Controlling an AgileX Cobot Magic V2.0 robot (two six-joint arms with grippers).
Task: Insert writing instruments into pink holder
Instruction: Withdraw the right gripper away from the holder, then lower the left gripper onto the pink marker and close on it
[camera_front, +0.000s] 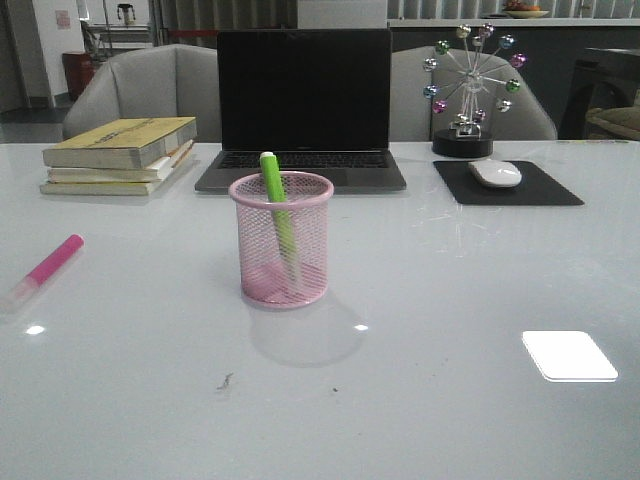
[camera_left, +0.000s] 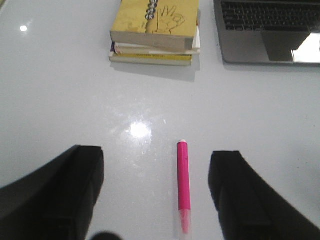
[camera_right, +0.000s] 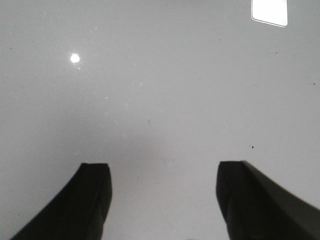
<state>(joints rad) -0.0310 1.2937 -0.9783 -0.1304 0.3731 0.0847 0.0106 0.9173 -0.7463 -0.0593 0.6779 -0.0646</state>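
The pink wire-mesh holder (camera_front: 281, 250) stands mid-table in the front view, with the green marker (camera_front: 276, 205) leaning inside it, its top above the rim. The hot pink marker (camera_front: 52, 265) lies flat on the table at the far left, clear cap toward the front edge. In the left wrist view the pink marker (camera_left: 183, 182) lies between the wide-apart fingers of my left gripper (camera_left: 157, 160), closer to one finger, untouched. My right gripper (camera_right: 162, 170) is open over bare table. Neither gripper shows in the front view.
A stack of books (camera_front: 122, 153) sits at the back left, also seen as books (camera_left: 155, 30) in the left wrist view. A laptop (camera_front: 303, 105) stands behind the holder. A mouse (camera_front: 495, 173) on a black pad (camera_front: 540, 190) and a ball ornament (camera_front: 468, 90) are at the back right.
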